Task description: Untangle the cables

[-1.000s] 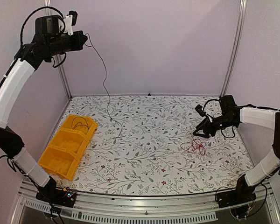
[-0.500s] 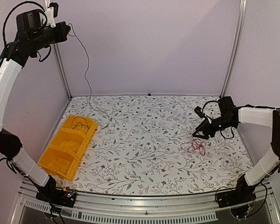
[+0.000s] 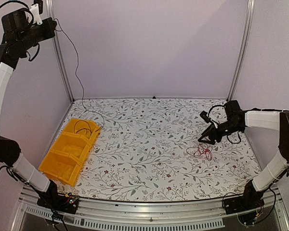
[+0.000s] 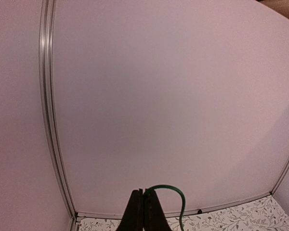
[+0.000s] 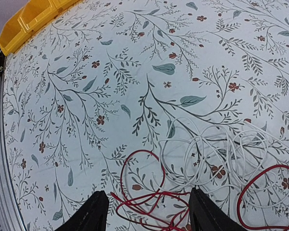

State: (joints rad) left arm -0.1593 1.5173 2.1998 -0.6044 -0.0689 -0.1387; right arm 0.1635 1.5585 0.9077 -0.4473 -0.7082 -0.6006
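Holding one cable (image 4: 164,186) high to bring it to the bin.
Your L gripper (image 3: 51,25) pinches that cable so it hangs toward the yellow bin (image 3: 62,168); R gripper (image 3: 208,137), jaws spread, hovers over the red/white tangle (image 3: 201,151) on the table (image 3: 149,168), prob. next pick.

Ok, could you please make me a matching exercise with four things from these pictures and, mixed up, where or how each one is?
1 left gripper
2 right gripper
3 yellow bin
4 red cables

a on the table, left side
b open, close to the red cables
c high up, shut on a thin cable
d tangled on the table, right side

Pairs: 1-c, 2-b, 3-a, 4-d.
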